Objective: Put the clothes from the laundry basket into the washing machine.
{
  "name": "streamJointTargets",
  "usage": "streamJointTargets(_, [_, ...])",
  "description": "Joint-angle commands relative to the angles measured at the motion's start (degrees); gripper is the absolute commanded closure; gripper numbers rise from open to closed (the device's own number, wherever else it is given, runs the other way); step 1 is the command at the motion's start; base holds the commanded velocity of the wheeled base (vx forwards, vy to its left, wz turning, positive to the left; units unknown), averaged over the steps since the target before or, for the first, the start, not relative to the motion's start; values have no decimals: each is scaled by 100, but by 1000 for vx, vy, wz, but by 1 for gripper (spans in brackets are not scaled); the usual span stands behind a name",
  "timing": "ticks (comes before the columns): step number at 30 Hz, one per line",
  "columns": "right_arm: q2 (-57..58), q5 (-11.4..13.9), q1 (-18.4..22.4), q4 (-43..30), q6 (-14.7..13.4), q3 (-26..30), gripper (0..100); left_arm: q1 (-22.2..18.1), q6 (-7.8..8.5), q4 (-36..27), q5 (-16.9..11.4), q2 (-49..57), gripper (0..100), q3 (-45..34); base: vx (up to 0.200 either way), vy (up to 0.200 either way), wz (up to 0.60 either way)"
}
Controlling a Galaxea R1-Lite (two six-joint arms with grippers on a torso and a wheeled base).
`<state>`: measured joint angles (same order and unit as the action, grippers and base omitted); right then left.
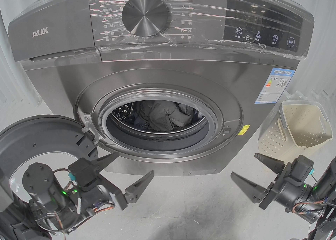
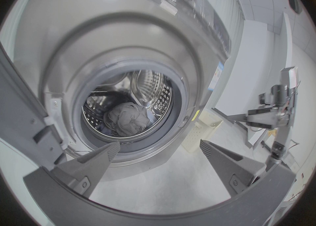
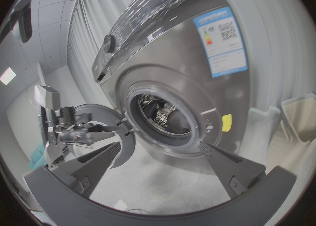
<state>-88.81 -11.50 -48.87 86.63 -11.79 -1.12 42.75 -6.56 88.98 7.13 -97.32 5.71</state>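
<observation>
While both arms are hanging low over the pale grey floor (image 1: 182, 202), the left gripper (image 1: 134, 163) and the right gripper (image 1: 243, 164) are holding their jaws spread wide, grasping nothing. Beyond them, the washing machine (image 1: 157, 72) is standing on that floor, its round door (image 1: 38, 135) swinging open toward the robot's left. Grey clothes (image 1: 164, 114) are lying inside the drum. The cream laundry basket (image 1: 297, 128) is sitting just beside the machine's right side. White curtains (image 1: 322, 58) are hanging behind.
</observation>
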Motion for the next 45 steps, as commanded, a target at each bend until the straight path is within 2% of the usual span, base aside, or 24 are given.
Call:
streamJointTargets(1, [786,60,792,-252,300,112,0,-92,-170,-170,157,1356,0,-571,0,0,0])
streamJointTargets(5, [1243,95,1099,-972,335,112,0,-347,-47,-592,157,1989,0,-571,-200,0,0])
streamJointTargets(10, [1902,95,1398,-1772,335,112,0,-593,357,-1216,201,2736,0,-571,-200,0,0])
streamJointTargets(13, [2351,95,1635,-2255,361,112,0,-777,524,-1788,183,3439,0,-571,-200,0,0])
streamJointTargets(17, [2966,86,1890,-2941,344,112,0,-900,542,-2781,201,4458,0,-571,-200,0,0])
streamJointTargets(18, [3309,95,2066,-3354,335,112,0,-962,559,-3387,192,5038,0,-571,-200,0,0])
streamJointTargets(21, [3950,104,2417,-4101,379,112,0,-1261,612,-4459,157,5847,0,-571,-200,0,0])
streamJointTargets(23, [4398,112,2708,-4558,546,112,0,-1542,629,-5022,122,6392,0,-571,-200,0,0])
streamJointTargets(25, [4574,112,2839,-4716,616,112,0,-1612,629,-5207,87,6576,0,-571,-200,0,0])
streamJointTargets(26, [5181,148,3279,-5165,818,112,0,-1867,612,-5672,-80,7121,0,-571,-200,0,0])
streamJointTargets(27, [5225,156,3296,-5191,827,112,0,-1893,603,-5699,-89,7157,0,-571,-200,0,0])
streamJointTargets(29, [5998,297,3727,-5657,1082,112,0,-2289,550,-6270,-300,7772,0,-571,-200,0,0])
streamJointTargets(34, [7571,613,4333,-6887,1240,103,0,-3045,542,-7430,-555,8677,0,-571,-200,0,0])
streamJointTargets(37, [8345,807,4527,-7626,1293,112,0,-3396,542,-7843,-722,9064,0,-571,-200,0,0])
streamJointTargets(38, [8371,816,4536,-7669,1293,112,0,-3405,542,-7852,-722,9081,0,-571,0,0,0])
streamJointTargets(40, [8846,1114,4878,-8408,1223,86,0,-3598,542,-8239,-713,9213,0,-571,0,0,0])
streamJointTargets(42, [8881,1264,4922,-8548,1205,24,0,-3634,489,-8502,-555,9213,0,-571,0,0,0])
streamJointTargets(44, [8881,1264,4922,-8540,1205,24,0,-3634,480,-8511,-537,9213,0,-571,0,0,0])
streamJointTargets(45, [8881,1018,4931,-8557,1267,68,0,-3722,568,-8564,-186,9213,0,-571,0,0,0])
